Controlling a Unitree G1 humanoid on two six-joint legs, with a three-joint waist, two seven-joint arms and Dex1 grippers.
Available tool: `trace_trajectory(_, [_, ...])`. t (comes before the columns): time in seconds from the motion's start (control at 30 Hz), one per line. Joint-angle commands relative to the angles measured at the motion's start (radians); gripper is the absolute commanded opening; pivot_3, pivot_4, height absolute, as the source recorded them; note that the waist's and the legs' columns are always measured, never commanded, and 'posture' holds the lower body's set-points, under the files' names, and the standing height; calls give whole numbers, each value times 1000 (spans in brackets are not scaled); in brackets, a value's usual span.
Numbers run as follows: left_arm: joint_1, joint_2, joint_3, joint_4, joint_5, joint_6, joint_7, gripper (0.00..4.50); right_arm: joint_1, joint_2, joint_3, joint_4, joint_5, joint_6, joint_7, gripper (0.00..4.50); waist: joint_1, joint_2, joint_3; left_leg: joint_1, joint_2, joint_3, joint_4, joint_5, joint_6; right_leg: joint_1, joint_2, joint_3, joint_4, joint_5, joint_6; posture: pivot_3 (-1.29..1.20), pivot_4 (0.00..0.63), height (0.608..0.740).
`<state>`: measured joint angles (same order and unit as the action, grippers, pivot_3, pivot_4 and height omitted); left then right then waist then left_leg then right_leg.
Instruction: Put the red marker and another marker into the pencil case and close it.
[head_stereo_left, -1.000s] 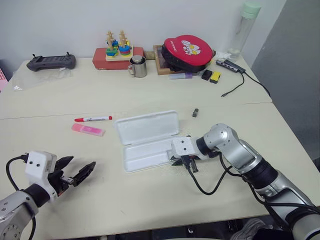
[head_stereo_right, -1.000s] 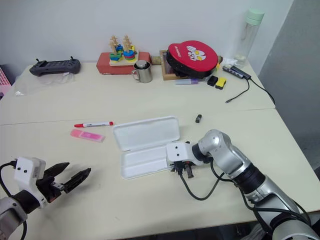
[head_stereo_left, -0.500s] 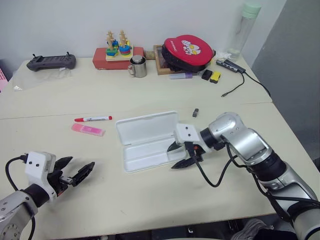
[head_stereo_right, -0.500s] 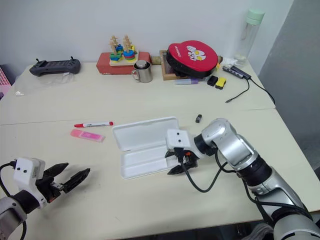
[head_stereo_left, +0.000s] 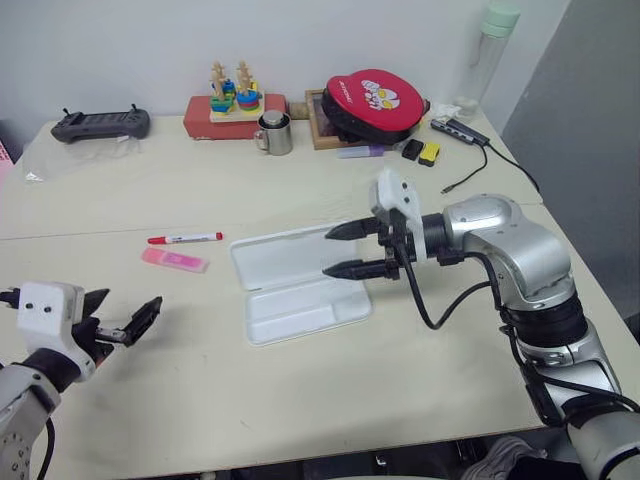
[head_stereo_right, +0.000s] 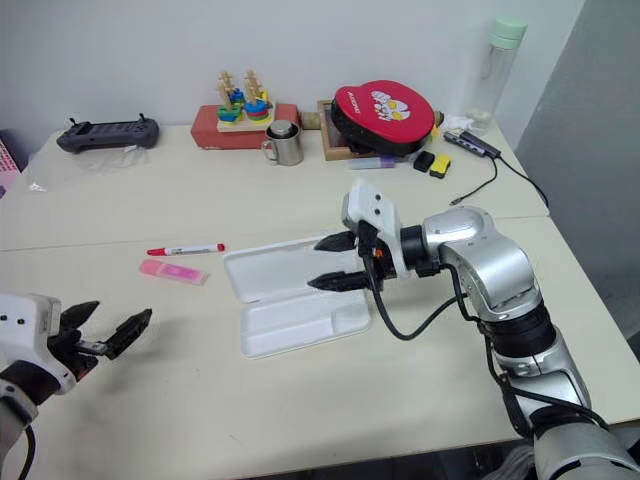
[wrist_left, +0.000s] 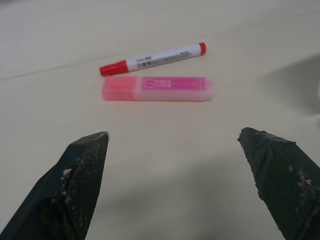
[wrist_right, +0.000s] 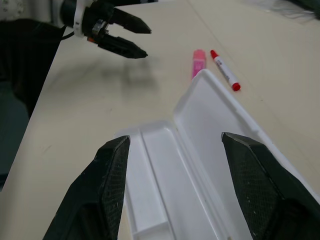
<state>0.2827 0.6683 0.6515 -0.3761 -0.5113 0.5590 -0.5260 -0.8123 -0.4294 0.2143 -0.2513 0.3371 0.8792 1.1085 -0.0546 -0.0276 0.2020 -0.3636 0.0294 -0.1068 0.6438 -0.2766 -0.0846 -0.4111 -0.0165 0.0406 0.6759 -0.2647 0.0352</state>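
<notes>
Cream tabletop (head_stereo_left: 300, 400) runs back to a pale wall. Lying open at its middle is the white pencil case (head_stereo_left: 295, 285), lid back, tray empty. Above the case's right end hangs the right gripper (head_stereo_left: 340, 250), fingers spread, pinching nothing. At the near left the left gripper (head_stereo_left: 125, 322) hovers with fingers wide apart, also empty. Left of the case lie the pink highlighter (wrist_left: 157, 89) and, just beyond it, the red marker (wrist_left: 152, 58); the print on both is too small to read.
</notes>
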Motion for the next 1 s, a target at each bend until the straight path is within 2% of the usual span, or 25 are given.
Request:
trace_trajectory(0.03, [-36, 27, 19, -1, -20, 16, -5, 4500, -17, -17, -16, -52, 38, 11, -22, 3046, 1, 0, 0, 0, 0, 0, 0, 0, 0, 0, 0, 0, 0, 0, 0, 0, 150, 740])
trace_trajectory(0.17, [-121, 148, -6, 49, -16, 41, -88, 4500, -26, -34, -20, -68, 71, 25, -31, 3046, 3, 0, 0, -1, 0, -1, 0, 0, 0, -1, 0, -1, 0, 0, 0, 0, 150, 740])
trace_trajectory(0.3, [-233, 289, -75, 186, 33, 32, -169, 4500, -27, -70, -9, -75, 86, 23, -21, 3046, 1, 1, 1, -1, 0, 0, -1, 0, 0, -2, 0, 0, 0, 0, 1, 0, 150, 740])
trace_trajectory(0.53, [-500, 440, -301, 505, 183, -159, -328, 4500, 1, -144, 35, -100, 89, -34, 10, 3046, -2, 1, 1, -3, 0, 1, -3, 0, 0, -5, 0, 0, 0, 0, 0, 0, 150, 740])
trace_trajectory(0.6, [-569, 454, -356, 580, 212, -195, -371, 4500, 0, -147, 38, -99, 96, -36, 5, 3046, -2, 1, 1, -6, 0, 1, -3, 0, 0, -9, 1, 0, 1, 0, -1, 0, 150, 740])
trace_trajectory(0.7, [-855, 431, -546, 837, 361, -320, -437, 4500, 7, -151, 43, -102, 96, -41, -3, 3046, 0, 1, 1, -10, 0, 0, -3, 0, 0, -12, 0, -1, 3, 2, -3, 0, 150, 740])
trace_trajectory(0.8, [-1042, 380, -654, 1053, 447, -406, -492, 4500, 12, -151, 43, -111, 102, -32, -14, 3046, 3, 1, 1, -15, 0, -2, 0, 0, 0, -15, 1, -3, 3, 2, -3, 0, 150, 740])
trace_trajectory(1.0, [-1214, 310, -731, 1325, 538, -533, -542, 4500, 16, -156, 39, -127, 116, -12, -34, 3046, -11, 1, 1, -17, -1, -1, 1, 0, 0, -16, 0, -3, 2, 2, -2, 0, 150, 740])
